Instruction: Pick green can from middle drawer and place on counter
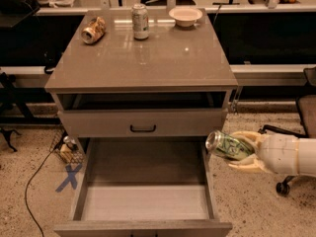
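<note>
- Step in hand: transfer. The gripper (238,151) has its fingers clenched on the green can (226,144), which lies sideways, out of the middle drawer (148,201), just past its right wall.
- Next: raise above the tabletop (148,63) edge, swing left, set it down.

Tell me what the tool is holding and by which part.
The tool, beside the open middle drawer, holds the green can by its body, one finger above and one below.
</note>
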Controlling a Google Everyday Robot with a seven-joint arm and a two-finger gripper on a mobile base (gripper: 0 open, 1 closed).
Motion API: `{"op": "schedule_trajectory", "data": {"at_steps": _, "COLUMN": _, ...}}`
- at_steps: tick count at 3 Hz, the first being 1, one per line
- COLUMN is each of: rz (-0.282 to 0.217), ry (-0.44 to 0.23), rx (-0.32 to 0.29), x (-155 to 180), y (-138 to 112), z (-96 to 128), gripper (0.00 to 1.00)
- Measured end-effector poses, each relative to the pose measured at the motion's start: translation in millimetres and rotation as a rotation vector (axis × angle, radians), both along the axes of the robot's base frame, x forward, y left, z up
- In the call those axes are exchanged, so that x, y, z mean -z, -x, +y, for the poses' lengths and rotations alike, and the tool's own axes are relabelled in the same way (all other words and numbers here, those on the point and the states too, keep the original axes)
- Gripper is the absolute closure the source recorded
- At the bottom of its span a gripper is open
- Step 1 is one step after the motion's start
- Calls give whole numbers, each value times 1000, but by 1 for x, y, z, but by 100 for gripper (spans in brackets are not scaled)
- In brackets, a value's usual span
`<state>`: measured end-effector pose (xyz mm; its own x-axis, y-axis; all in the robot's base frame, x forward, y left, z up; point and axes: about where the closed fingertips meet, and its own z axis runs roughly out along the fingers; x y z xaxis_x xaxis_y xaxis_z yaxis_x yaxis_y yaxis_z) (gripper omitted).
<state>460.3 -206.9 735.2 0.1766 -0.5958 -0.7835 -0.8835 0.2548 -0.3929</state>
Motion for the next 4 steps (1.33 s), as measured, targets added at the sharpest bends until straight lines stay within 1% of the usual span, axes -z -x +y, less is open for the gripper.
{"op": "schedule_trajectory", "data": {"at_steps": 1, "rz": -12, "ry": 10, "rx": 22, "x": -4, "y": 8, "z": -12, "gripper": 100}}
{"op": "schedule_trajectory", "data": {"at_steps": 2, "rz": -13, "ry": 9, "rx": 18, "x": -5, "y": 7, "z": -10, "gripper": 100}}
{"op": "schedule_trajectory", "data": {"at_steps": 3, "rz": -108, "ry": -1, "rx": -50, "x": -81, "y": -7, "z": 17, "gripper": 100}}
{"op": "schedule_trajectory", "data": {"at_steps": 4, "rz": -137, "ry": 30, "rx": -98, "x": -132, "y": -27, "z": 48, "gripper": 100}}
